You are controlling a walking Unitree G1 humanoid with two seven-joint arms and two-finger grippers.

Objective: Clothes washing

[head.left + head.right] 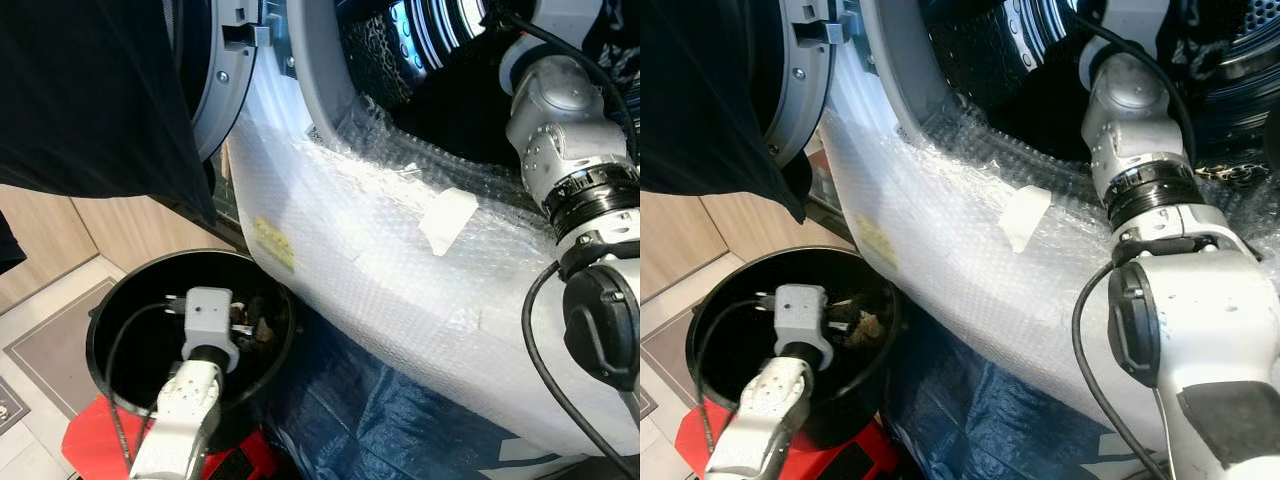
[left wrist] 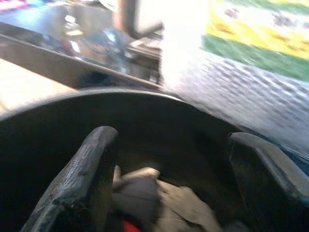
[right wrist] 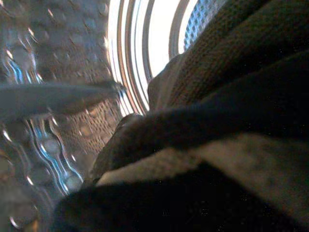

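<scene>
A black bucket (image 1: 105,300) stands on the floor at the lower left, below the washing machine's open door (image 1: 225,90). Crumpled pale and brown clothes (image 2: 164,198) lie at its bottom. My left gripper (image 2: 169,183) reaches down inside the bucket, open, its fingers (image 2: 82,179) spread just above the clothes and touching nothing. My right arm (image 1: 560,110) stretches up into the machine's drum (image 1: 420,40). In the right wrist view, dark knitted clothes (image 3: 227,125) press close against the camera, with the shiny perforated drum wall (image 3: 63,125) behind.
Bubble wrap (image 1: 400,250) covers the machine's front, with a white tape patch (image 1: 447,220). A black cloth (image 1: 90,100) hangs at the upper left before the door. Blue tarp (image 1: 380,410) lies under the machine, and a red object (image 1: 85,440) sits beneath the bucket.
</scene>
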